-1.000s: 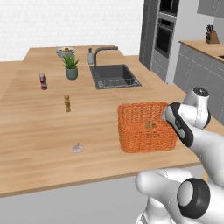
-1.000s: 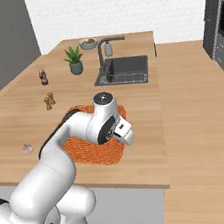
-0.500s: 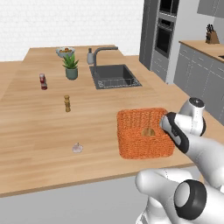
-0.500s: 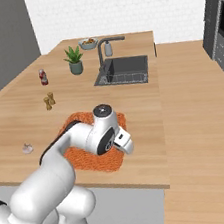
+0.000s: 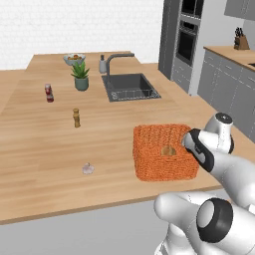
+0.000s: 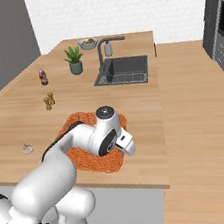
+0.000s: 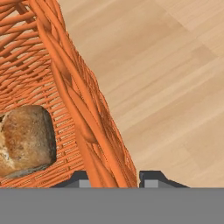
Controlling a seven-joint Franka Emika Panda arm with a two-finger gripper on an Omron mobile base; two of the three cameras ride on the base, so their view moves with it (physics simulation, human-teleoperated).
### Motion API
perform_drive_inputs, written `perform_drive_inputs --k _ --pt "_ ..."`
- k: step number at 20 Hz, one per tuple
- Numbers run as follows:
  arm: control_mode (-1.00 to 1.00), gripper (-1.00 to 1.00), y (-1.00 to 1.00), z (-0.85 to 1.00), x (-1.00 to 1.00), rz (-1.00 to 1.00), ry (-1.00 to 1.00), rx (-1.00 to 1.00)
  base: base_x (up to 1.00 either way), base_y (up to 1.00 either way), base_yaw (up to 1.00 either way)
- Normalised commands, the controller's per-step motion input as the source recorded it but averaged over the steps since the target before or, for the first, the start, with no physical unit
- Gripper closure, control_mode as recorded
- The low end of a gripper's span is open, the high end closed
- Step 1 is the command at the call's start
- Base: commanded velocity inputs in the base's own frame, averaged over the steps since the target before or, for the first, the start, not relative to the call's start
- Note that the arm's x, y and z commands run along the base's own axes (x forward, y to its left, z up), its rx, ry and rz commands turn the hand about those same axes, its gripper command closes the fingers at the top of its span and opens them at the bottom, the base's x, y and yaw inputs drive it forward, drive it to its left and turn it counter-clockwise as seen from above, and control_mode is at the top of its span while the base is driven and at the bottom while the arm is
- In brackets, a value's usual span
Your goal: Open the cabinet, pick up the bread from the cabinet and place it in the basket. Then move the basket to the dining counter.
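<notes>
One basket [image 5: 164, 152], boxy, open-topped and woven of orange wicker, stood on the dining counter [image 5: 40, 139], well in front of the dark sink [image 5: 130, 86]. Inside it lay the crusty tan bread [image 7: 25, 138]. The gripper [image 7: 114, 178] pinched the basket's wall between its fingertips.
</notes>
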Motion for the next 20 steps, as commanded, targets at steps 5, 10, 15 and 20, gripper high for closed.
perform_drive_inputs --k 5,10,15,20 --pt "-1.0 -1.0 0.01 -0.01 0.02 0.0 0.0 0.0 0.0 0.0 0.0" --pt "-1.0 -1.0 0.04 0.1 0.0 0.0 0.01 -0.03 0.0 0.0 0.0" --pt "-1.0 -1.0 -0.01 0.66 0.0 0.0 0.03 -0.1 0.0 0.0 0.0" --pt "-1.0 -1.0 0.16 0.88 -0.14 0.0 0.08 -0.06 0.0 0.0 0.0"
